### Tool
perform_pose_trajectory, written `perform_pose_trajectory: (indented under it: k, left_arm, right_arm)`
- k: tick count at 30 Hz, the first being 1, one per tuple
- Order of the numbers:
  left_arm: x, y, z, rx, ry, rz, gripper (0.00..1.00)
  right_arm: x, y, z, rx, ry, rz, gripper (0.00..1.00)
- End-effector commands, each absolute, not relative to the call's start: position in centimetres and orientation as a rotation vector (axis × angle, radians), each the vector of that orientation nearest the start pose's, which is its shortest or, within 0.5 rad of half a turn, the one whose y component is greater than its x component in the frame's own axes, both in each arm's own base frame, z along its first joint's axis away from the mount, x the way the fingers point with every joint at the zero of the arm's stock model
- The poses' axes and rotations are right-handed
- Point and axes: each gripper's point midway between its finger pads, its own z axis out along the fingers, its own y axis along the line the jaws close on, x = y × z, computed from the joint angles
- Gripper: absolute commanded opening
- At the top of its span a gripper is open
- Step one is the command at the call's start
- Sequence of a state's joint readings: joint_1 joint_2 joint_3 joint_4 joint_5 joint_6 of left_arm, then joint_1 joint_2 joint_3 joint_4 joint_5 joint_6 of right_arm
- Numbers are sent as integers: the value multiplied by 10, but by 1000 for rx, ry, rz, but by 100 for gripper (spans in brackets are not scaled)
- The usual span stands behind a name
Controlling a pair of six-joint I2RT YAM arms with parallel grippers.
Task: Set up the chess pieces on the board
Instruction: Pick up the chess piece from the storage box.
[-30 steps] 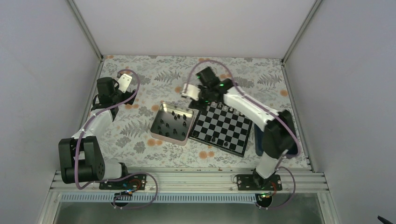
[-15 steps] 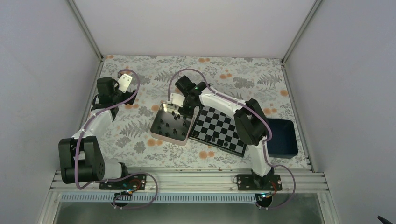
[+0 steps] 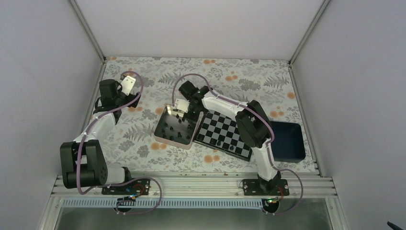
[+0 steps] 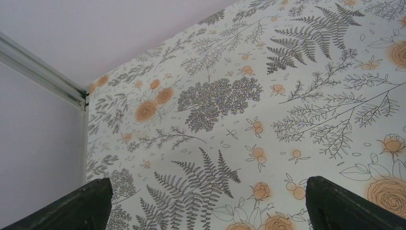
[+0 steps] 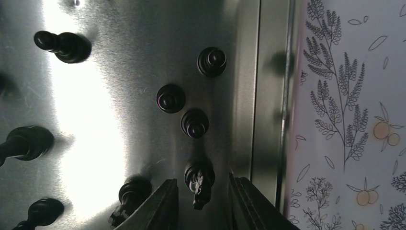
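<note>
**Change since earlier frames:** the right arm has swung off the far edge of the board [image 3: 225, 130] and leftward, and now hangs over the far right corner of the tin [image 3: 173, 142]. This uncovers the dark blue tray [image 3: 287, 140]. The left arm has not moved.

**Right gripper** [image 5: 202, 184]: pointed down into the tin. The jaws have drawn in to a narrow gap but are not closed. One black piece [image 5: 198, 173] stands between the fingers, with a sliver of space on each side. No contact is visible.

**That piece:** on its base on the tin floor, just beside the tin's right wall [image 5: 258, 96]. Its long axis runs roughly toward the camera, and its top leans toward the lower edge of the wrist view.

**Tin, contents:** more black chess pieces [image 5: 170, 98], at least eight in the wrist view. Three near the wall are seen almost top-on. Those further left splay outward, and whether that is real tilt or perspective cannot be told.

**Board:** on the floral cloth [image 3: 143, 148], touching the tin's right side. At least two small dark figures stand near its near edge.

**Tray:** right of the board; contents not discernible.

**Left gripper** [image 4: 207, 184]: far left of the table, jaws spread wide over bare cloth, holding nothing.
</note>
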State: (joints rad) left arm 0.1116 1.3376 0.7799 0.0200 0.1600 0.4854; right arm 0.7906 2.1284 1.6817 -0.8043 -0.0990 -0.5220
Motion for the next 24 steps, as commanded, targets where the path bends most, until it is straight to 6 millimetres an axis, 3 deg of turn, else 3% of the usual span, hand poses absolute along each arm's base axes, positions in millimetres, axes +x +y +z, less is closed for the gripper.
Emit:
perform_pose_trajectory:
  k: [1,10,14,17,24]
  left_arm:
    - [410,17,172,491,2028,176,100]
    - [410,16,171,494,2029,175,100]
    - [409,16,172,494,2026,176,100]
    - [409,16,174,493,2023,175,100]
    - [409,16,175,490,2022,172,100]
  right_arm:
    - [326,355,42,-1756,2259,195,28]
    - [323,354,29,-1781,2282,203,24]
    - [322,353,29,-1780,2282,201,17]
    - [321,355,41,-1761,2255,222,10]
    - [312,352,96,-1691,2173,279,5]
